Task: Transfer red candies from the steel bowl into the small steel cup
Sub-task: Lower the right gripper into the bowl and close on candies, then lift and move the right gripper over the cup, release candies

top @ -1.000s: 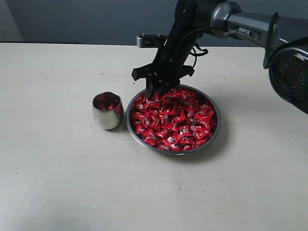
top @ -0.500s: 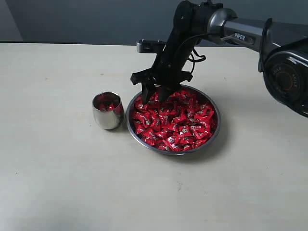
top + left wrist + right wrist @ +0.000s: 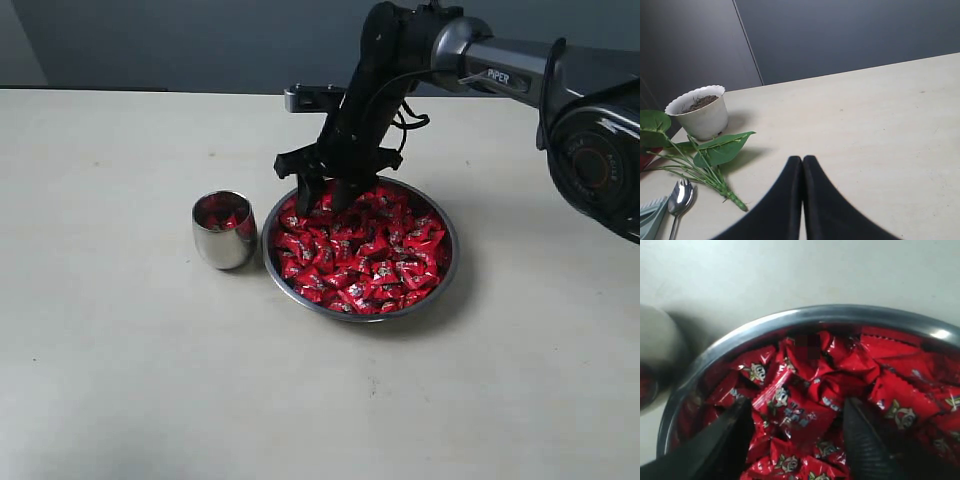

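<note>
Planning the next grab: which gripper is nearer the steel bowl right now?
Right. The right gripper hangs open just over the red candies inside the steel bowl. The left gripper is shut above bare table near a white pot, bowl nowhere in its view.

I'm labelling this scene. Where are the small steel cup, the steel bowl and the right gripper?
small steel cup (image 3: 224, 247): exterior view, on its outer side wall.
steel bowl (image 3: 363, 318): exterior view, on its near rim.
right gripper (image 3: 325, 203): exterior view, midway between its open fingertips.
</note>
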Controlling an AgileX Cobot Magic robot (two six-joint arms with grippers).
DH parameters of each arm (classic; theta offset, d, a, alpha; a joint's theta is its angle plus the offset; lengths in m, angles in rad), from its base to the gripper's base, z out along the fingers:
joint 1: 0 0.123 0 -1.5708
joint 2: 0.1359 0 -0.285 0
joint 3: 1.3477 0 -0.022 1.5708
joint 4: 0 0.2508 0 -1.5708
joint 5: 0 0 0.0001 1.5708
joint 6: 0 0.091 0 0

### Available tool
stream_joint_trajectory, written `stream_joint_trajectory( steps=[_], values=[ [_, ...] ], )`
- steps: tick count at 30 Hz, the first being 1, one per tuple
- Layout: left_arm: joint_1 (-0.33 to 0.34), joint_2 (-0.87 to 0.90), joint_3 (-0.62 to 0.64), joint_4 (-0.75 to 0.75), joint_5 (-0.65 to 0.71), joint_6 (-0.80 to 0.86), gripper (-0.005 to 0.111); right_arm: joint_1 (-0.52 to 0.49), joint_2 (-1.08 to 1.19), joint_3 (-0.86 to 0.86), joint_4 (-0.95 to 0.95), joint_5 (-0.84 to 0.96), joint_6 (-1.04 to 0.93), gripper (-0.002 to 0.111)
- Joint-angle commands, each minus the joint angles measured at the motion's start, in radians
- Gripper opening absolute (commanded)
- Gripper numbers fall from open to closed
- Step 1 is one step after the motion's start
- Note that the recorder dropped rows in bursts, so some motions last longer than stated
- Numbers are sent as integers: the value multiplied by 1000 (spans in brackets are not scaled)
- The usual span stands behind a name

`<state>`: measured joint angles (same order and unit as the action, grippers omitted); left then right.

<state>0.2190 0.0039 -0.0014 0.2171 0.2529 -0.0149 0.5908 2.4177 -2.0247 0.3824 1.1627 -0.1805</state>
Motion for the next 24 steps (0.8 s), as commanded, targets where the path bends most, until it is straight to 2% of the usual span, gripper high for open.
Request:
stream_joint_trajectory(
  steps=[1,8,9,13,24],
  values=[
    [-3,-4,1,4,-13,-4,0,-2,0,-3,8,11,-2,53],
    [-3,-4,1,4,-13,-4,0,-2,20,-3,32,14,-2,53],
    [-3,-4,1,4,-13,-4,0,-2,21,-3,32,12,-2,48],
    [-3,-4,1,4,-13,-4,0,-2,4,-7,19,10,1,1],
    [-3,-4,1,4,-13,-4,0,0,-135,-7,16,25,4,-1]
  ],
)
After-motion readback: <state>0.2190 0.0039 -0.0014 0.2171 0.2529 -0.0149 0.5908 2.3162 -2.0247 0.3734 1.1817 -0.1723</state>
